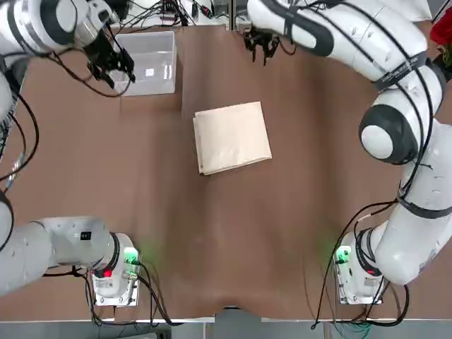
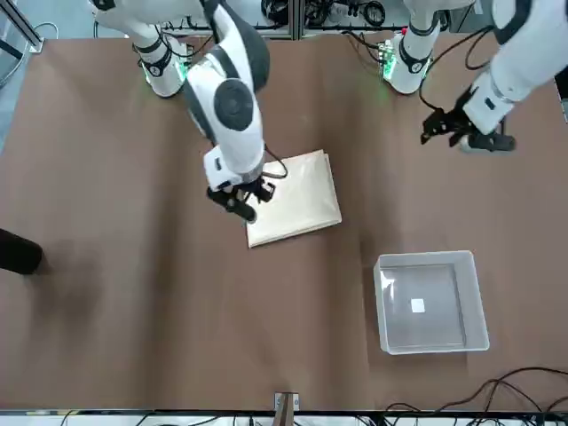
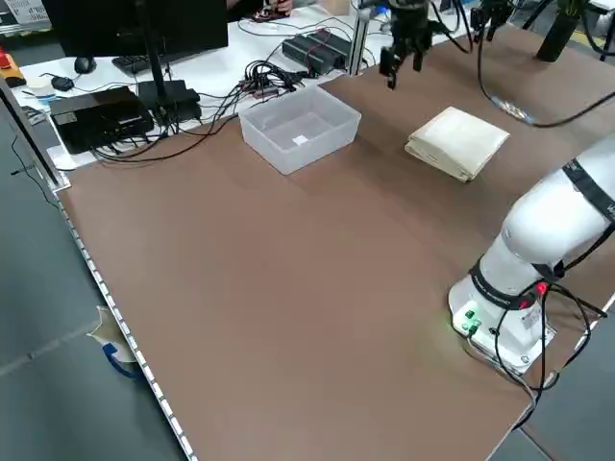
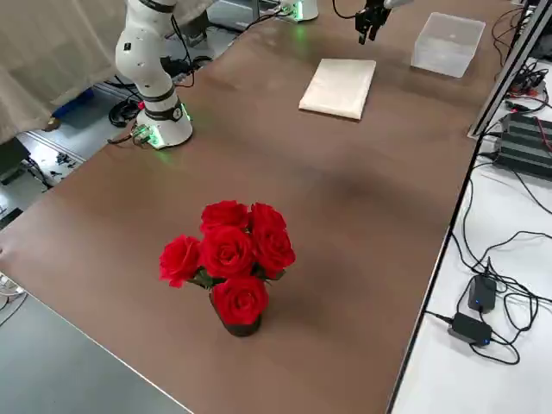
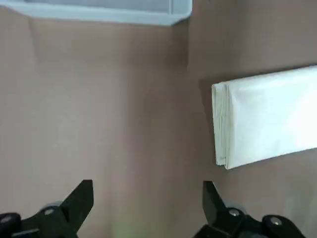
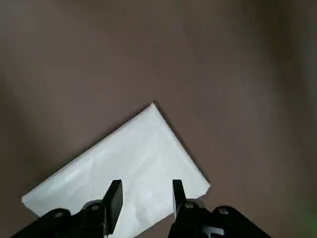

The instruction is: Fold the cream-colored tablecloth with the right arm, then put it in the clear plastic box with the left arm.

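Closest to the robot, the two arm bases glow green at the table's near edge, the left arm's base (image 1: 116,272) on one side and the right arm's base (image 1: 360,272) on the other. Moving out to the middle of the table (image 1: 212,247), here's the cream-colored tablecloth (image 1: 233,138), folded into a neat, flat, slightly turned square, its layers showing along one side. It's lying outside the box, directly on the brown surface.

Up above, the left gripper (image 5: 148,183) hangs in the air on the left side, fingers wide apart and holding nothing. And the right gripper (image 6: 147,182)? That one's raised too, over the cloth's far part in the front view, fingers apart, nothing between them, clear of the fabric.

Farther out, beyond the cloth and off to its left, sits the clear plastic box (image 2: 430,306), upright, open at the top. Well over on the right, red roses (image 4: 228,250) fill a dark vase (image 4: 241,328). Past the far edge, it's tangled cables (image 3: 259,82), a monitor (image 3: 144,29) on a white desk (image 3: 317,24), and a person's hand (image 3: 274,10) showing there.
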{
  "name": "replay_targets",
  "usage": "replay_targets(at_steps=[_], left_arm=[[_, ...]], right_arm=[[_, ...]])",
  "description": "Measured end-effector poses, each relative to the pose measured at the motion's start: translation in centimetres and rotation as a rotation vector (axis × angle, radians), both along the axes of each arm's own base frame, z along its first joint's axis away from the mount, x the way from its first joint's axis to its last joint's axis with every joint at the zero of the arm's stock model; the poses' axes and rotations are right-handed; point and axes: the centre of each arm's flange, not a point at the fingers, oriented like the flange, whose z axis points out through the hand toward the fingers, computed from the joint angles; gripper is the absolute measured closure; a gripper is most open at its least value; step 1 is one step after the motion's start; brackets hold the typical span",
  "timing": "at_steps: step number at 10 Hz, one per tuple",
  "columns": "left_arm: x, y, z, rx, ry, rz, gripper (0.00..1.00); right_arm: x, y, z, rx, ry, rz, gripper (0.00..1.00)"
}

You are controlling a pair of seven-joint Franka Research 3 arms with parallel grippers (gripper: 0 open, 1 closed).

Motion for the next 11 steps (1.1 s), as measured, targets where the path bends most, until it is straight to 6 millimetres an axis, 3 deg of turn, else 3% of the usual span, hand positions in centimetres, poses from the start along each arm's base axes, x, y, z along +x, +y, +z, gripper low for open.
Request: replay_targets(at_steps=[2,5,8,10,11], left_arm=[[-1.5,-1.6,-3.4,-0.035,-0.003,0.008,0.04],[-2.0,-4.6,-7.9,-0.060,-0.004,0.009,0.04],[-0.8,-10.6,-16.1,-0.086,-0.041,0.005,0.04],[-0.5,-13.2,-21.9,-0.096,-0.052,0.011,0.03],[-0.1,-14.3,-23.8,-0.111,-0.041,0.019,0.03]], right_arm=[[2.3,-4.5,2.2,0.000,0.012,0.039,0.51],[5.0,-11.2,4.5,0.002,0.011,0.061,0.51],[7.5,-17.9,5.6,-0.022,-0.010,0.083,0.51],[8.4,-22.4,7.2,-0.022,-0.026,0.095,0.51],[8.7,-24.4,7.8,-0.021,-0.028,0.106,0.51]])
